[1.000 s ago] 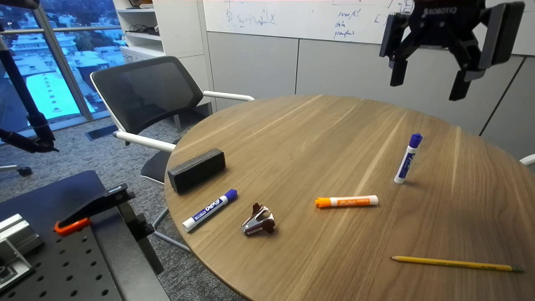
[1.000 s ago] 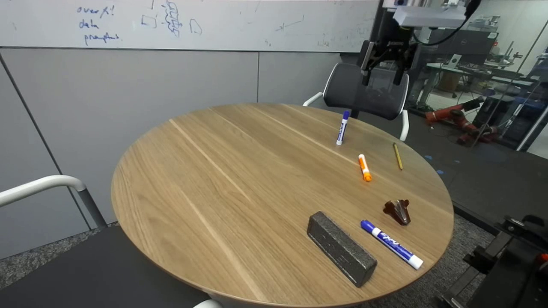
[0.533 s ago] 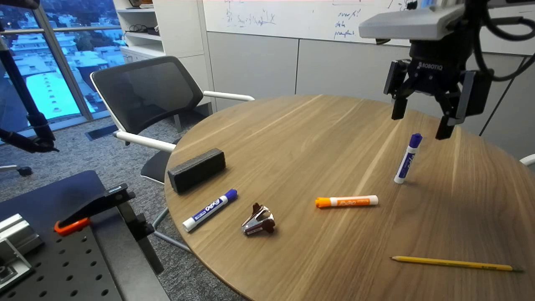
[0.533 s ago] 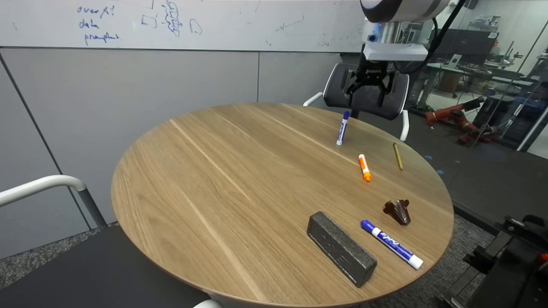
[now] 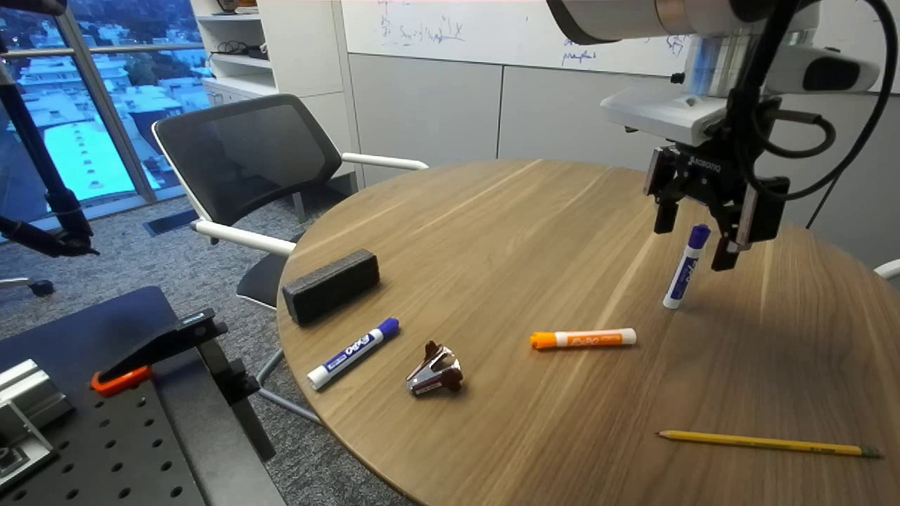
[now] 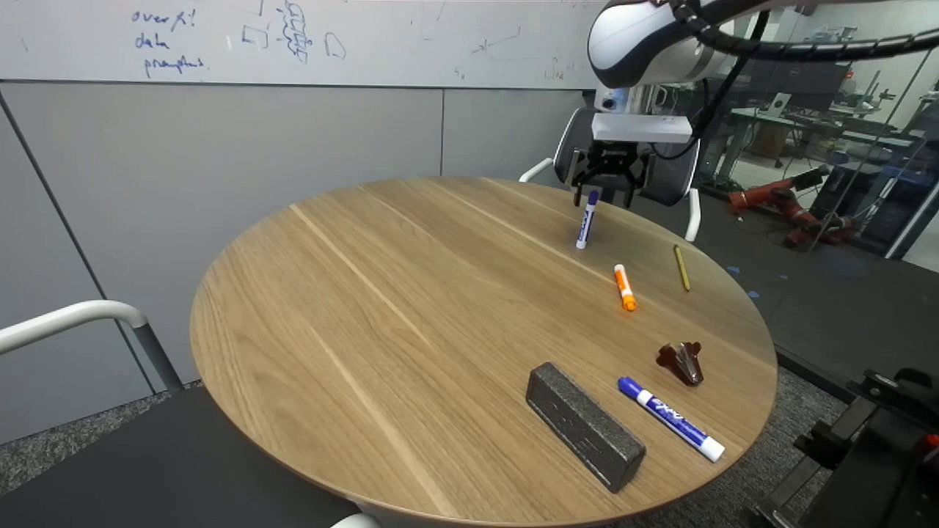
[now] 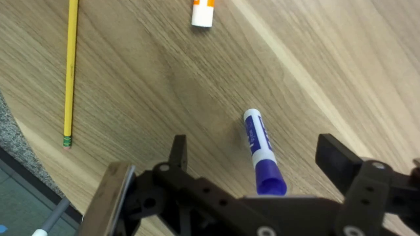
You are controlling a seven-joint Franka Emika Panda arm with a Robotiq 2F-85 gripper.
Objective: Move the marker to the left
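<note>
From far, I see a round wooden table (image 6: 403,315).
In an exterior view the slim marker (image 6: 587,221) stands upright near the far edge; the pencil (image 6: 682,268) and the staple remover (image 6: 684,364) lie near the right edge, the orange marker (image 6: 625,287) more inward, the blue marker (image 6: 671,419) and the black block (image 6: 585,427) towards the near edge.

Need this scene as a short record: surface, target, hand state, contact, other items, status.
surface: round wooden table
target: purple-capped marker, standing on its white end, cap up
hand state: hand open, jaws apart; wrist view shows the marker between them
contact: none visible; gaps on both sides in that view
other items: orange-and-white marker and yellow pencil lying flat; blue-capped marker lying between black block and staple remover
status: marker not yet gripped
</note>
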